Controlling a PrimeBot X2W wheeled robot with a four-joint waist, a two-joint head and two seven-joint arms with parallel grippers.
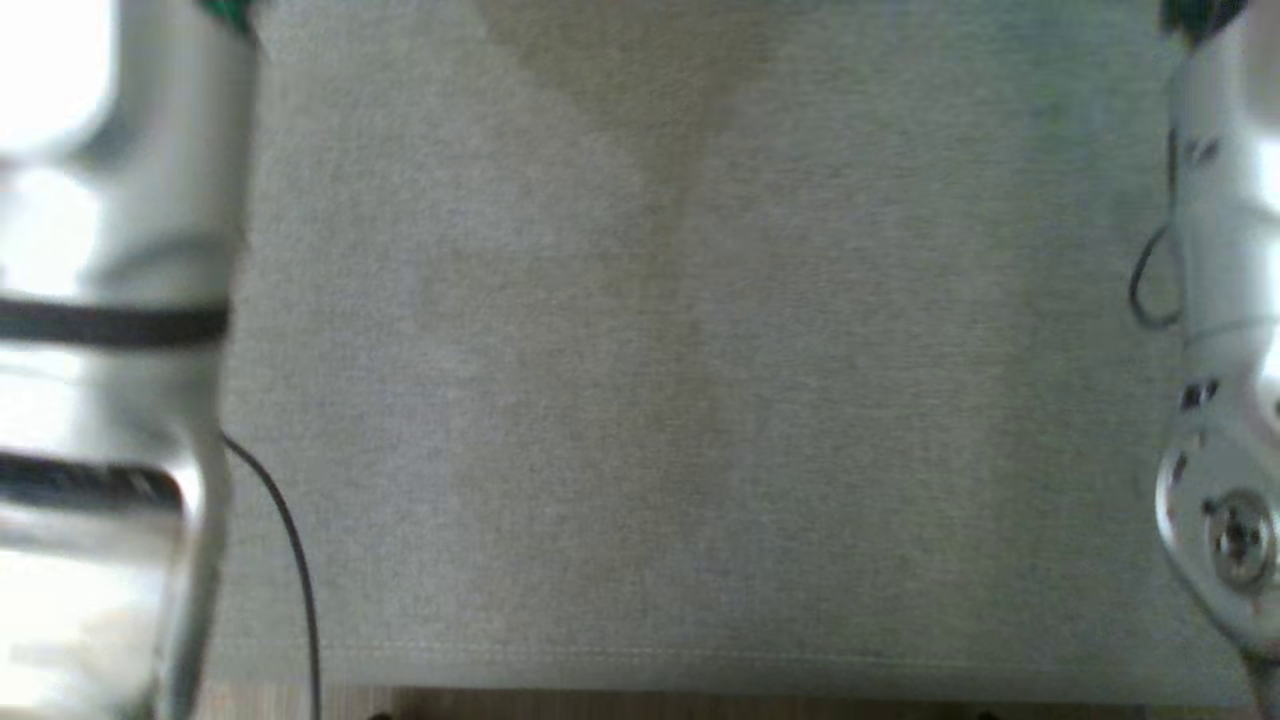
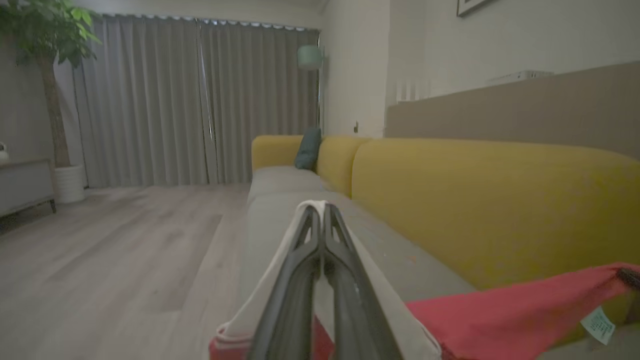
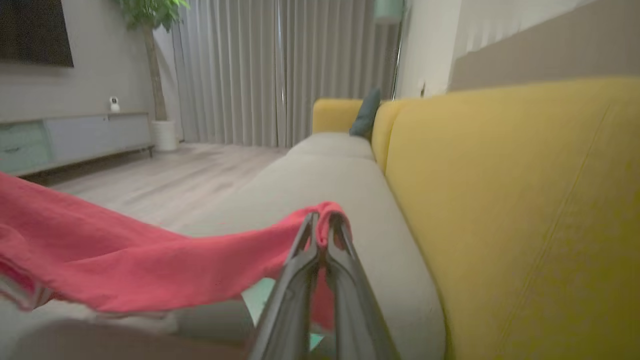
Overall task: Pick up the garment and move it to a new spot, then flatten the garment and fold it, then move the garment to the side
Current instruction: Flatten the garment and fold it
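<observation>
Now, garment (image 3: 125,265): red cloth with a pale trimmed edge, spanning between the two grippers above the sofa, sagging slightly in the middle.
Left gripper (image 2: 322,209): fingers pressed together, clamped on the pale edge of the garment, which drapes down both sides of the fingers.
Right gripper (image 3: 324,219): fingers together, pinching a red fold of the garment at their tips.
Label (image 2: 597,325): small and pale green, hanging from the red cloth near the lower right of the left wrist view.
Sofa (image 2: 475,200): yellow back, with a grey seat (image 3: 340,185) running away beneath the cloth; a teal cushion (image 2: 307,147) leans at the far end.
Head view: grey seat fabric across the middle, a blurred left forearm (image 1: 110,350) and right forearm (image 1: 1225,400) at the side edges, and a thin dark cable (image 1: 290,560) beside the left one.
Room: wood floor (image 2: 125,250), grey curtains (image 2: 200,100) and a potted plant (image 2: 45,40) beyond.
</observation>
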